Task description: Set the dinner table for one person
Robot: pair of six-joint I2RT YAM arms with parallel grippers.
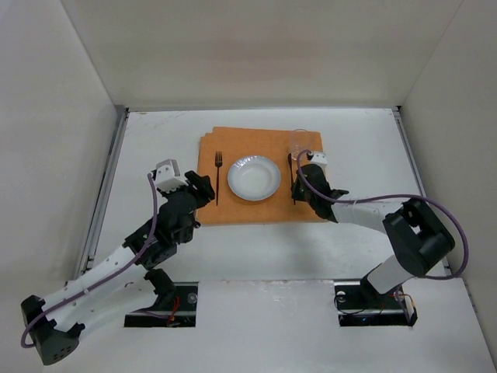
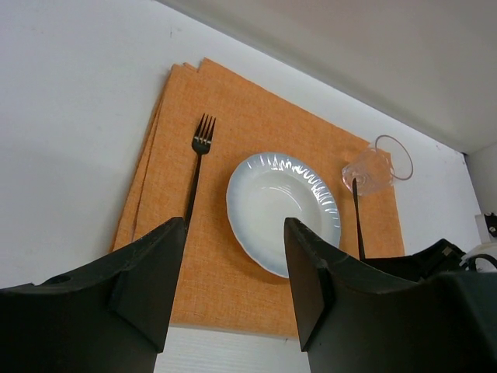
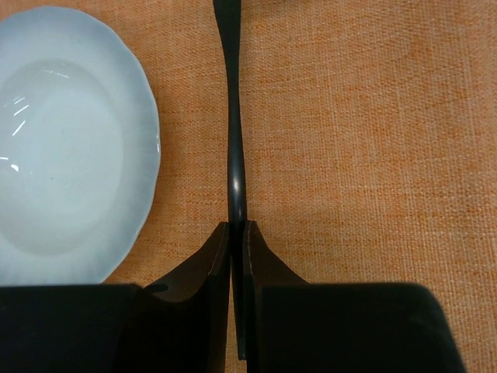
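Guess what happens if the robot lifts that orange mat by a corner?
The orange mat would probably sag limply: up close it shows woven cloth, with layered edges on its left side. It looks light, but the plate and fork lie on it, so lifting would likely slide them.

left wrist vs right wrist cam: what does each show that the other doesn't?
Left wrist only: black metal fork, clear glass, white dinner table, open left gripper. Right wrist only: close-up of the right gripper closed on the thin black utensil. Both: white scalloped plate, orange cloth placemat, that utensil's handle.
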